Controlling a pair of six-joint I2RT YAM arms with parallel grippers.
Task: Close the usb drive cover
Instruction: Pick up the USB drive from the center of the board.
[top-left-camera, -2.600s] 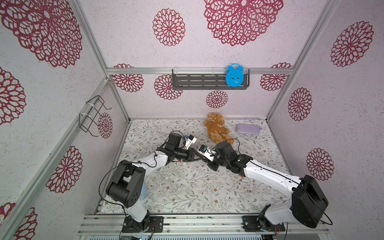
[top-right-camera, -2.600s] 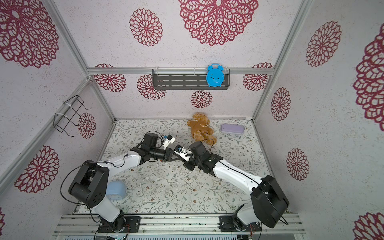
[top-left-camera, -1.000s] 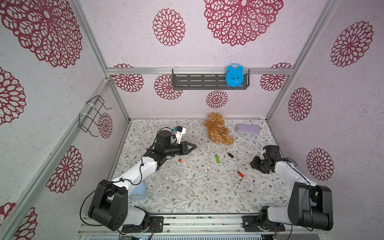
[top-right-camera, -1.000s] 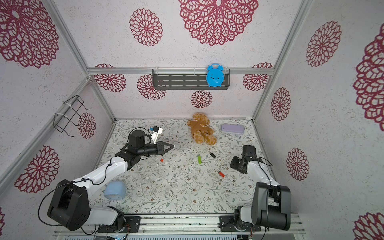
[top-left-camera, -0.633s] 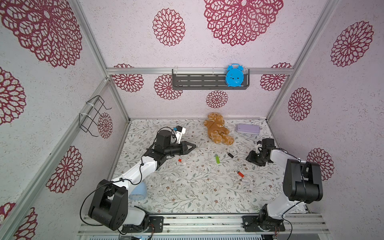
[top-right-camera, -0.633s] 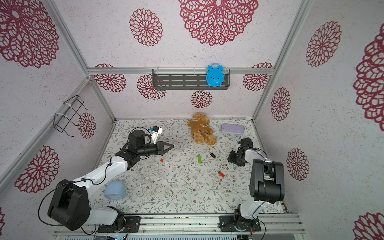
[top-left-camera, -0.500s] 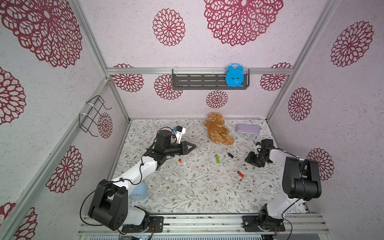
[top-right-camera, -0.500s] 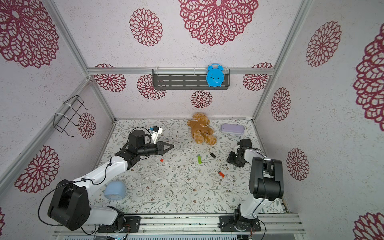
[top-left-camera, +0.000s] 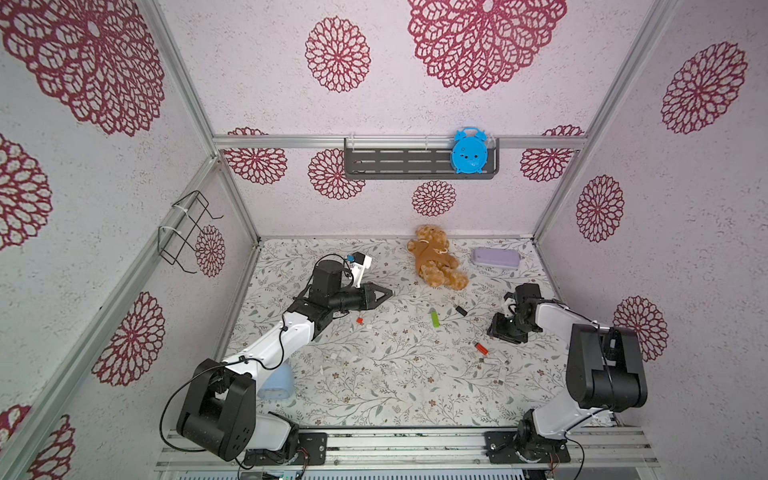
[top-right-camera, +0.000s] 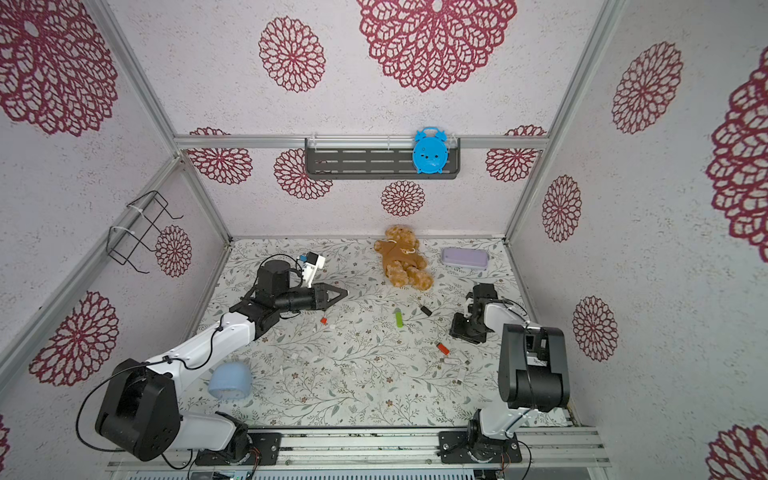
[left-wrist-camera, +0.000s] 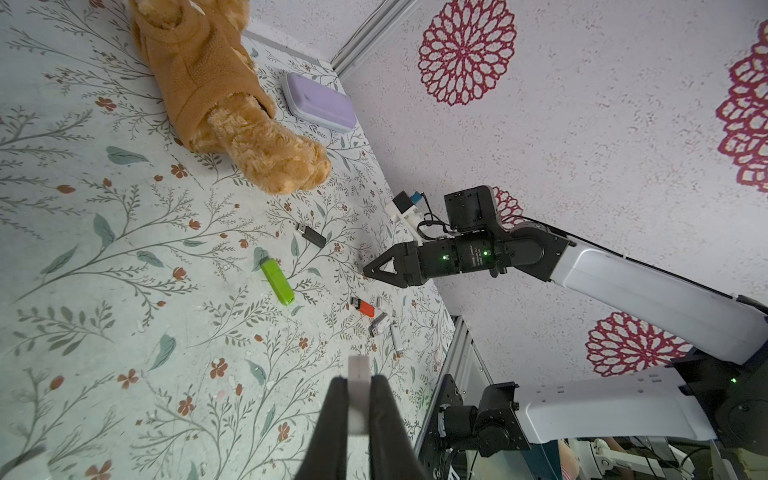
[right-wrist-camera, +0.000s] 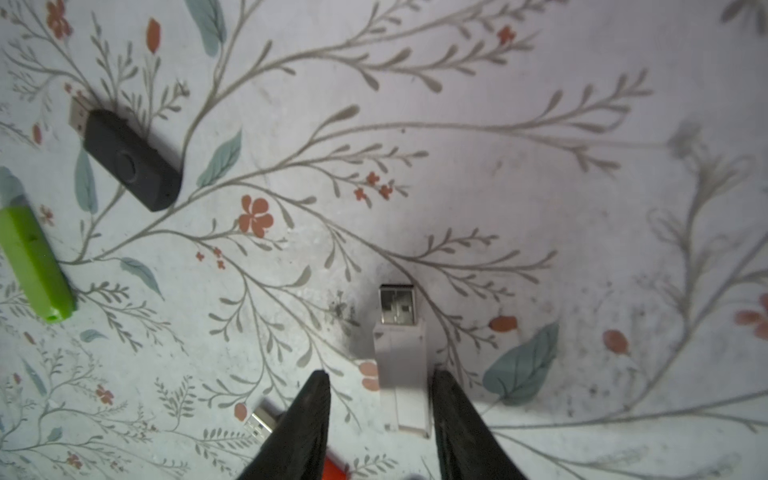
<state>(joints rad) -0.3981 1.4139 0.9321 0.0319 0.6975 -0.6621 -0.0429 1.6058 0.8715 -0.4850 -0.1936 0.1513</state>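
Mat edge (top-left-camera: 540, 266) near right claw (right-wrist-camera: 379, 376), apart around usb drive (right-wrist-camera: 401, 361), left claw (left-wrist-camera: 359, 380) clamped on white cap (left-wrist-camera: 358, 365)

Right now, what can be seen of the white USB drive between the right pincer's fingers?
The white USB drive is a slim rectangular stick, plastic by its look, with its bare metal plug uncovered and pointing away from the right pincer. It sits between the parted fingers: clear of one, seemingly touching the other finger. It rests on the floral table.
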